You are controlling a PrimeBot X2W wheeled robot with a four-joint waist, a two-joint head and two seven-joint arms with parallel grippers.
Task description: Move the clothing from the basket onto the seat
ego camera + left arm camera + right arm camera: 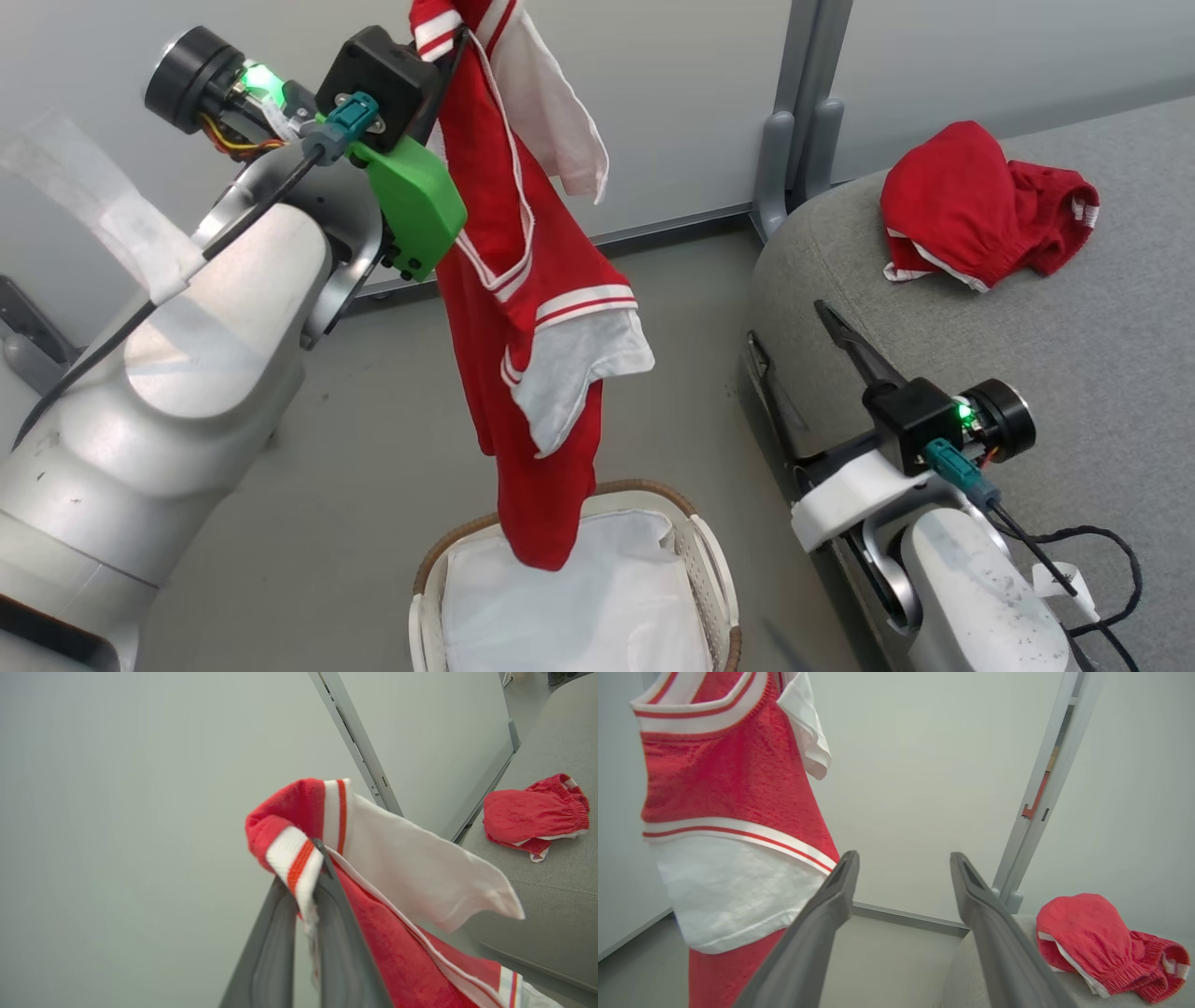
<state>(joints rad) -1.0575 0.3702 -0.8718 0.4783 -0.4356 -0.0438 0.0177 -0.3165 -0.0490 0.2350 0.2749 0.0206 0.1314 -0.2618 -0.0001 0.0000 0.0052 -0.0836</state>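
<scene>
- The left gripper (303,868) is pressed together on the white-and-red trim at the top edge of the striped garment (523,280). The rest hangs straight down below it, and the lowest red fold sits over the basket (695,541), at or just above its white liner (579,597).
- The right gripper (903,858) is spread and holds nothing. It sits low beside the seat (1074,373), with the hanging cloth off to its left.
- The plain red garment (971,205) lies on the seat, well beyond the right gripper.
- Risk: the pinch covers only a narrow strip of trim, so a quick swing could pull it free and drop the garment on the floor (355,467).
- Risk: the low tail could snag the basket rim or the right arm on the way across.
- Risk: let go too near the seat's rounded edge, and the cloth would probably slide off.
</scene>
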